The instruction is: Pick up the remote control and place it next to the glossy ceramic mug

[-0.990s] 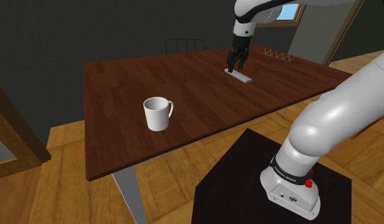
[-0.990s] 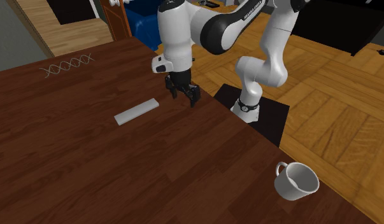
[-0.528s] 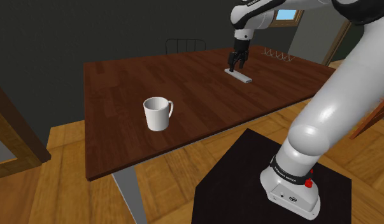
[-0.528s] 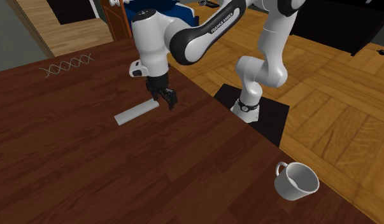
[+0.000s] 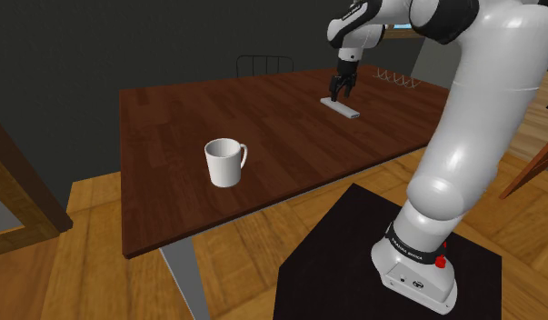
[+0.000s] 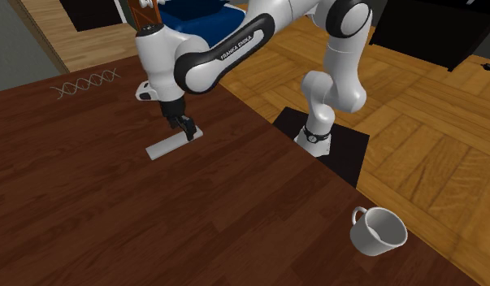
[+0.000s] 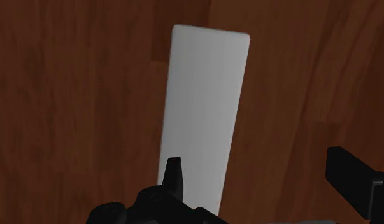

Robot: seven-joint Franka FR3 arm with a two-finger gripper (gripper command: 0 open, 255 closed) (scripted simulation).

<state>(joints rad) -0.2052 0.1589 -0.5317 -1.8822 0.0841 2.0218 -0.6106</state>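
So the flat, pale grey rectangular remote control (image 5: 341, 107) (image 6: 166, 146) (image 7: 206, 108) lies on the dark brown wooden table (image 5: 172, 118), toward its far edge in the shoulder view. It's well apart from the glossy white ceramic mug (image 5: 224, 164) (image 6: 379, 231) standing upright nearer the opposite edge. The all-black two-finger gripper (image 5: 340, 89) (image 6: 186, 130) (image 7: 257, 165) hangs right over one end of the remote, fingers spread wide and clamping nothing.
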